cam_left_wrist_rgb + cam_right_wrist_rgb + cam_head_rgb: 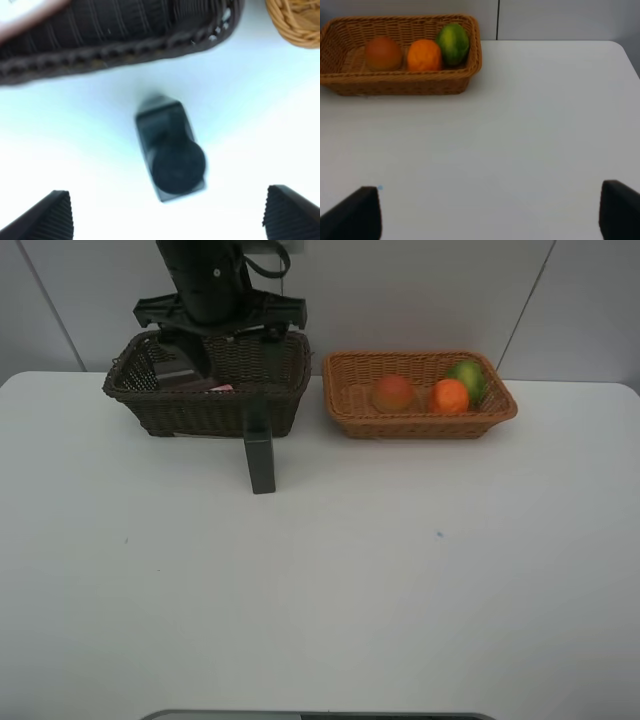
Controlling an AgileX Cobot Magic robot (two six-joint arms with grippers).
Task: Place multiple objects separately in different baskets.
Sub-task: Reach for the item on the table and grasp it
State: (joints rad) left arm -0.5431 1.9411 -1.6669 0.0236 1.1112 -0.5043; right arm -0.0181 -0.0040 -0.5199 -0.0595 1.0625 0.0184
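Observation:
A dark rectangular bottle stands upright on the white table just in front of the dark brown basket. My left arm hangs over that basket. The left gripper is open, high above the bottle, with nothing between its fingertips. Something pink lies inside the dark basket. The light tan basket holds a red-orange fruit, an orange and a green fruit. My right gripper is open over bare table, well short of the tan basket.
The two baskets stand side by side at the back of the table, close to the wall. The tan basket's edge shows beside the dark basket's rim in the left wrist view. White tabletop stretches toward the front.

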